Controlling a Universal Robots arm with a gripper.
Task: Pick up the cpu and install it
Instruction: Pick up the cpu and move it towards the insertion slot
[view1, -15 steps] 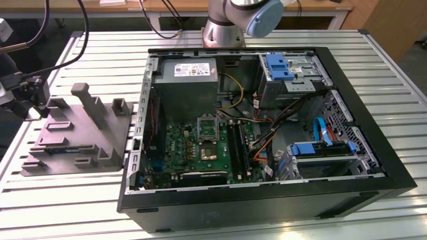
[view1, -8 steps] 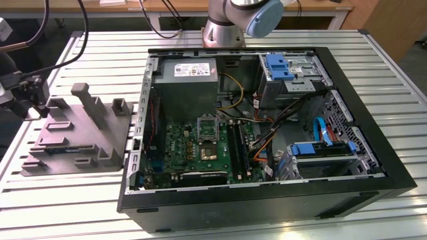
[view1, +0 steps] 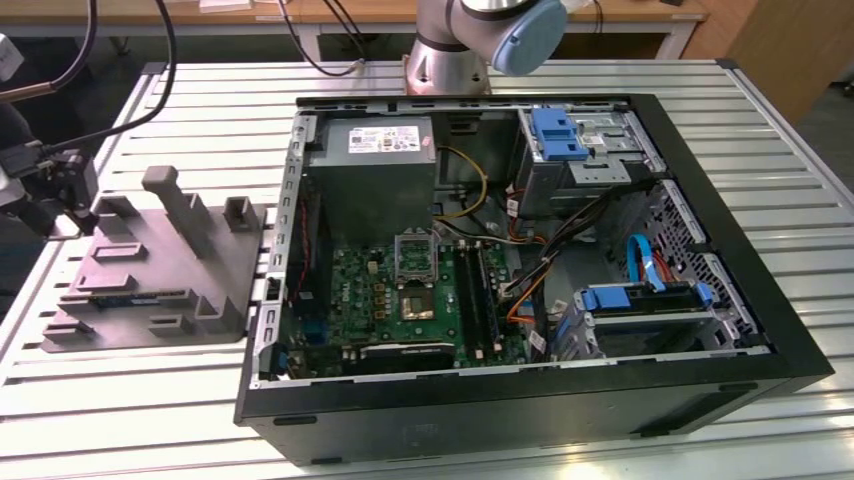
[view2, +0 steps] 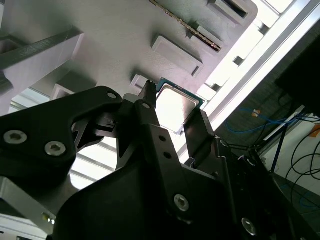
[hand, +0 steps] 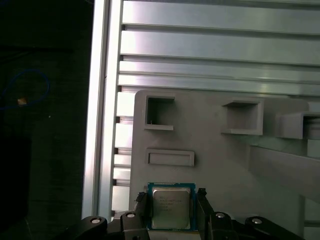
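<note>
cpu (hand: 171, 209) clamped edge to edge between the fingers of the gripper (hand: 172, 196), at a corner of the grey-purple fixture (view1: 200, 250).
Held at the exterior view's left; farther right, open computer case (view1: 787, 340) with dark socket (view1: 415, 262), well apart.

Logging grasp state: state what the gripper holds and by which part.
The cpu, by its edges. The cpu sits inside the gripper at the grey fixture; it is clamped between the fingers.

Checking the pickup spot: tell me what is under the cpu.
The grey fixture lies under the cpu, its flat plate showing beside it. The patch directly beneath is covered by the chip itself.
</note>
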